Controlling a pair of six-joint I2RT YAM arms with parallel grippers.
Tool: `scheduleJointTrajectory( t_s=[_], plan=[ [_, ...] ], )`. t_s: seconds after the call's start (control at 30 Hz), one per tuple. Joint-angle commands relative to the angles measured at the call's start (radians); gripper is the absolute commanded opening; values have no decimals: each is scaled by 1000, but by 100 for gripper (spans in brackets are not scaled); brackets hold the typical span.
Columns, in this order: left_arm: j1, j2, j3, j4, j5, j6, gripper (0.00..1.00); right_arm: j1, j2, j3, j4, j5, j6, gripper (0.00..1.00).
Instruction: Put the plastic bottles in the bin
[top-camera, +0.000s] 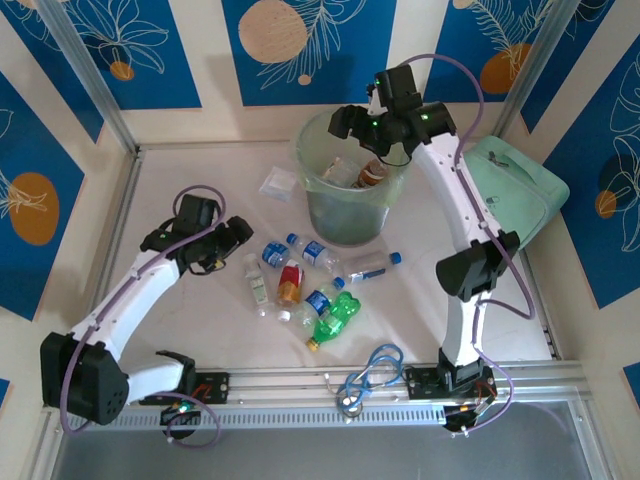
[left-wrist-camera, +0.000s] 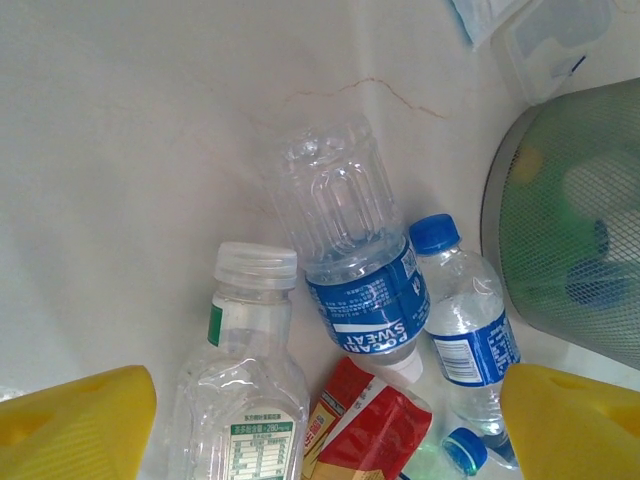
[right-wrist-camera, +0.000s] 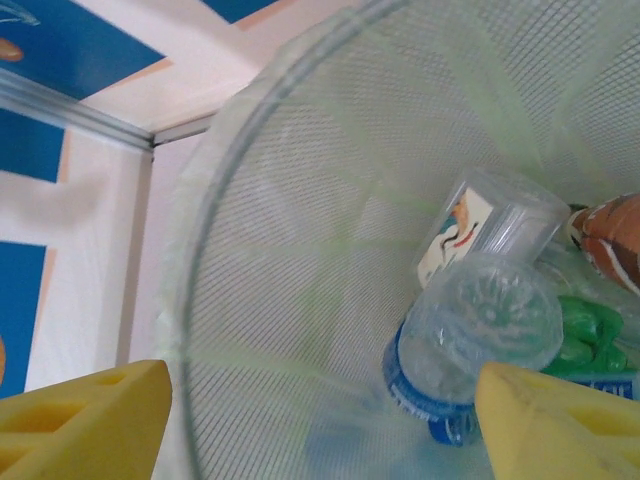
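Hovering above the bin (top-camera: 345, 215), the right tool (right-wrist-camera: 322, 395) has its yellow fingers spread wide with nothing gripped. Below it, inside the bin, lie a clear blue-labelled bottle (right-wrist-camera: 470, 340), a green crumpled bottle (right-wrist-camera: 590, 330) and others. The left tool (left-wrist-camera: 328, 390) is likewise wide open and empty, held over a cluster of bottles on the surface (top-camera: 180, 180) just in front of the bin: a Pocari Sweat bottle (left-wrist-camera: 350, 250), a white-capped clear bottle (left-wrist-camera: 250, 340), a blue-capped water bottle (left-wrist-camera: 460, 320), a red-labelled bottle (left-wrist-camera: 365, 430) and a bright green bottle (top-camera: 335, 320) nearest the arm bases.
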Motion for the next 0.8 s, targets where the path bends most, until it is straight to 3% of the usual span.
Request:
scheduleJointTrajectory(
  t_s=[0.0, 0.3, 0.5, 0.77],
  plan=[
    [-9, 40, 30, 25, -1, -24, 89, 50, -147, -73, 37, 18, -49, 80],
    [-27, 222, 110, 86, -15, -36, 88, 219, -416, -430, 207, 25, -93, 79],
    [-27, 338, 189, 70, -90, -27, 87, 304, -463, -548, 231, 46, -76, 79],
    [-29, 471, 256, 66, -90, -37, 85, 331, -502, -654, 269, 44, -40, 80]
  ],
)
